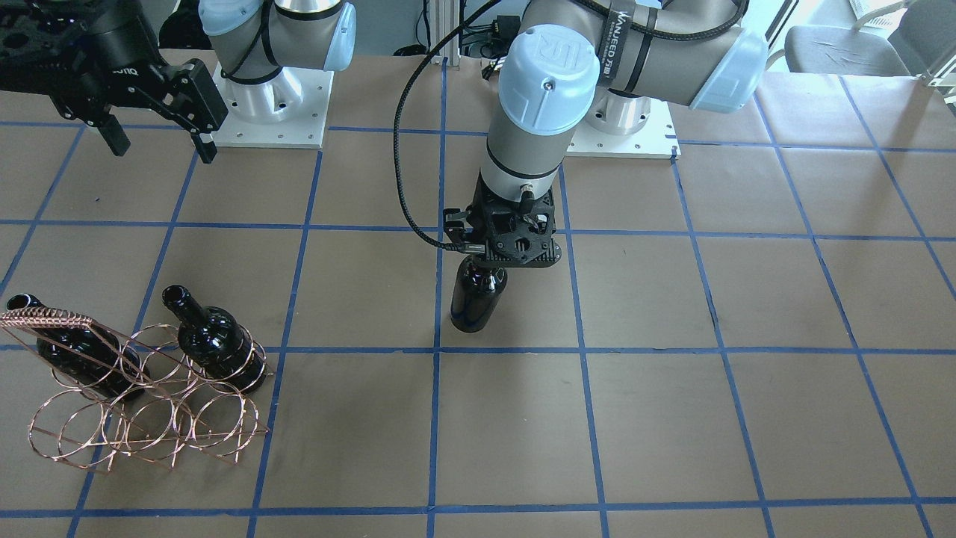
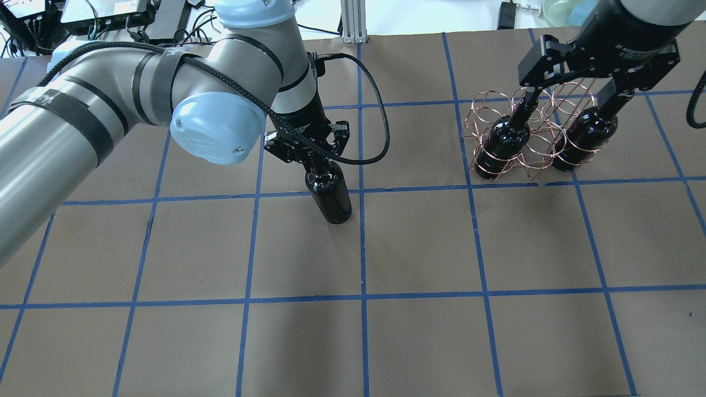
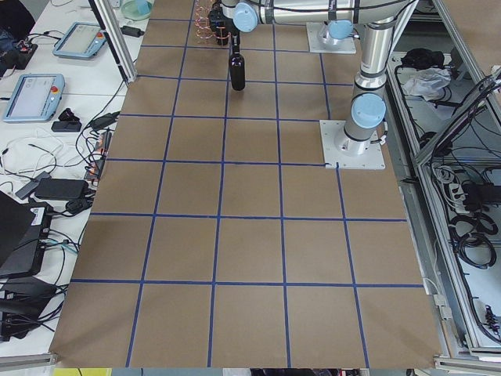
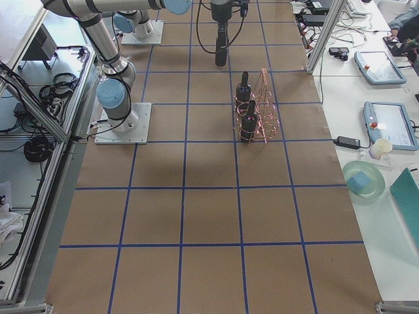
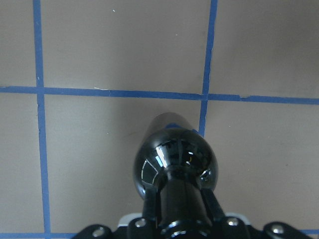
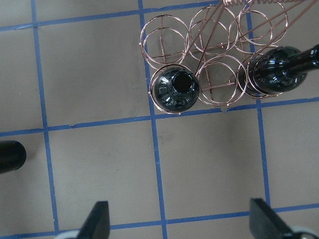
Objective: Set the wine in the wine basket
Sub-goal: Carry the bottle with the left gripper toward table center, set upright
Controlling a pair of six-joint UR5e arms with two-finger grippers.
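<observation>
Black glass bottle (image 2: 331,196): held upright by its neck, pinched in the left claw (image 2: 315,161) at mid-table, well apart from the copper wire basket (image 2: 538,140). Two more bottles (image 6: 174,89) are seated in the end rings. The middle ring (image 6: 217,74) is left free, probably for this one. The right claw (image 6: 182,224) is held spread above the basket.

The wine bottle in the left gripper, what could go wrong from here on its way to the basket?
1. The left gripper pinches the wine bottle only at its glossy neck; it might slip or swing.
2. One free ring of the wine basket lies between two seated bottles; glass may knock, and the wire frame looks light enough to shift.
3. The right gripper, open, hangs above the basket, so the arms could collide.
</observation>
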